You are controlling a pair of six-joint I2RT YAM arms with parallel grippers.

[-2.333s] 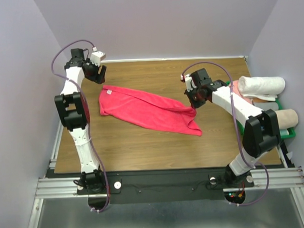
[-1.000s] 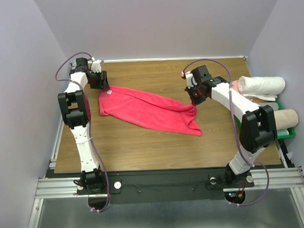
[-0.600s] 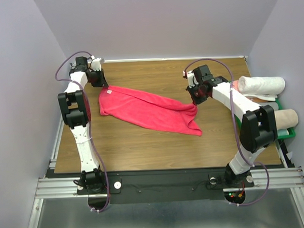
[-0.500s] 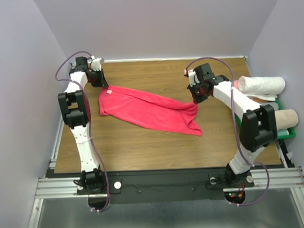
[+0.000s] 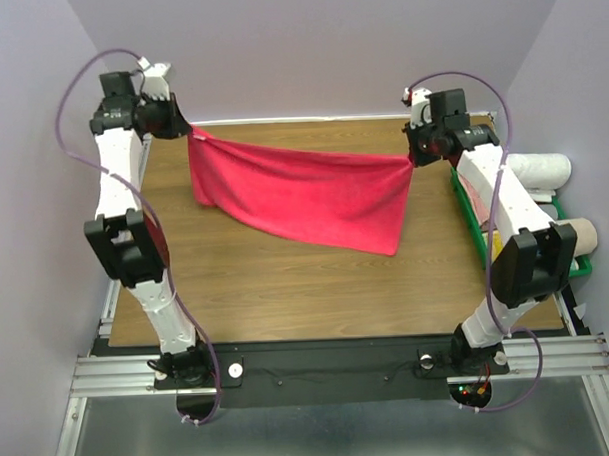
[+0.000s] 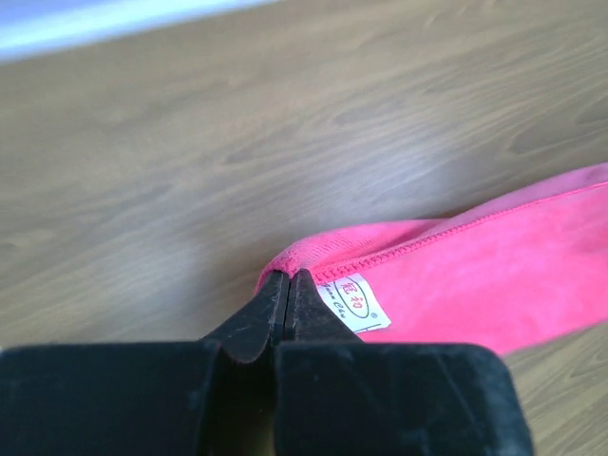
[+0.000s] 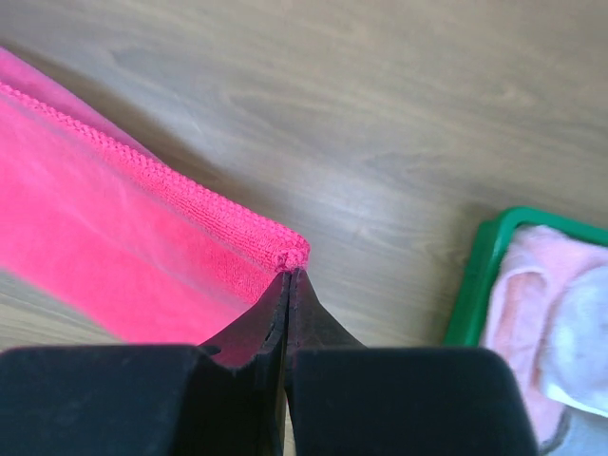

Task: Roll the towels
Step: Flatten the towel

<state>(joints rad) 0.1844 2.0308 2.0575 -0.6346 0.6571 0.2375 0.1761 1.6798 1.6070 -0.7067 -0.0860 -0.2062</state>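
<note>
2 corners pinched: left gripper [image 5: 186, 131] and right gripper [image 5: 412, 156] both clenched on the red towel [image 5: 303, 193], hanging stretched above the table [image 5: 287, 289]. Spreading step, I'd say; next, lay it flat for rolling.

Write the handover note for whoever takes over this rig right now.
Left claw: shut on the tagged corner of the red towel.
Right claw: shut on the opposite top corner.
The towel hangs stretched between both claws over the table; I cannot tell whether its lower edge touches the wood.
Green bin at the right holds rolled towels.
Done: corners gripped, towel spread.
Left: lay it flat and roll it.
</note>
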